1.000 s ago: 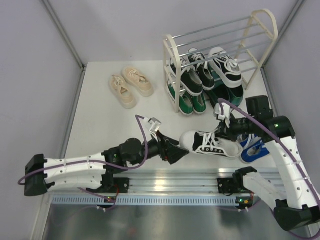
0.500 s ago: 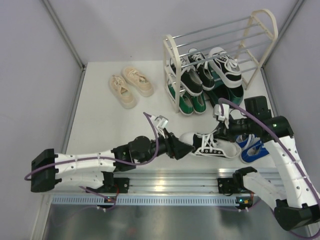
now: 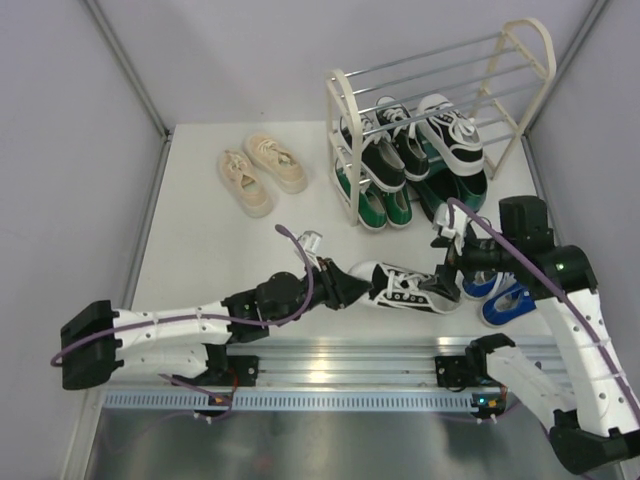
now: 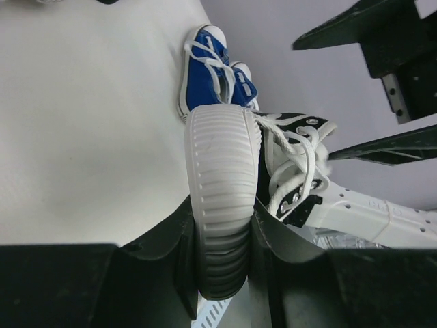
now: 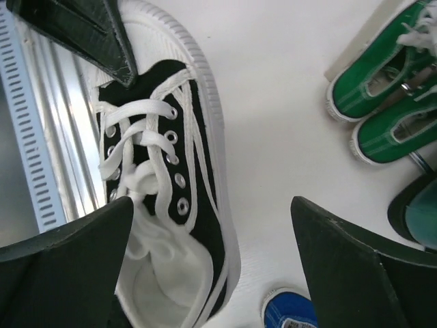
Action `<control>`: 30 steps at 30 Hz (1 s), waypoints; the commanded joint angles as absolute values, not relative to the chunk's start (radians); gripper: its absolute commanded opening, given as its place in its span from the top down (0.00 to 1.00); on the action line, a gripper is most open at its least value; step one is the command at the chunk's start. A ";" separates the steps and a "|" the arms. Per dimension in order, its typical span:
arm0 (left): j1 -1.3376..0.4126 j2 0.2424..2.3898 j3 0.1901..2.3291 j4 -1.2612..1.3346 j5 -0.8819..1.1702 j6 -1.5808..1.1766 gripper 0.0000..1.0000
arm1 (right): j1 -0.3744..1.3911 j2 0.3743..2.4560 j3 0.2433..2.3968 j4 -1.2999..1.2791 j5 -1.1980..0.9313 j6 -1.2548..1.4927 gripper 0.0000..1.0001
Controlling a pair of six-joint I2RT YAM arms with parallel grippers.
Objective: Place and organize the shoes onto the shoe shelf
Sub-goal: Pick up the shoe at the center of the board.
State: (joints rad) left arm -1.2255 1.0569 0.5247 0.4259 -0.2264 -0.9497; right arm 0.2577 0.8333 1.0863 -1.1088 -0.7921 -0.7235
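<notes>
You're mid hand-over, I'd judge: your left gripper (image 4: 222,229) pinches the toe cap of the black sneaker (image 3: 405,290), well above the table's (image 3: 200,240) near edge; your right gripper (image 5: 212,212) hangs wide open over its heel (holding nothing); next, lift it toward the shoe shelf (image 3: 337,130), well apart.

Bright, even light, perhaps from overhead; soft shadows, near foreground blurred in both wrist views.
</notes>
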 commanded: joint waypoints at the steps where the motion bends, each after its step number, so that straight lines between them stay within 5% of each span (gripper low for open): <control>1: -1.204 0.971 0.480 0.571 -0.293 -1.026 1.00 | 0.232 0.769 1.094 -0.982 -0.686 -0.559 0.01; 9: -1.200 0.887 0.396 0.653 -0.383 -1.075 1.00 | 0.195 0.770 1.068 -1.000 -0.577 -0.387 0.01; 28: -1.147 0.965 0.529 0.660 -0.321 -1.026 1.00 | 0.166 0.905 1.068 -1.005 -0.469 -0.374 0.35; 30: -1.140 0.986 0.549 0.658 -0.305 -1.022 1.00 | 0.166 0.931 1.081 -1.011 -0.483 -0.393 0.44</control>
State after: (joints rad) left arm -1.1507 0.9794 0.4686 0.4873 -0.3531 -1.0142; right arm 0.1741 0.9012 1.0580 -1.0180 -0.4828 -0.3565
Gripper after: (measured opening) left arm 0.320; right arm 0.599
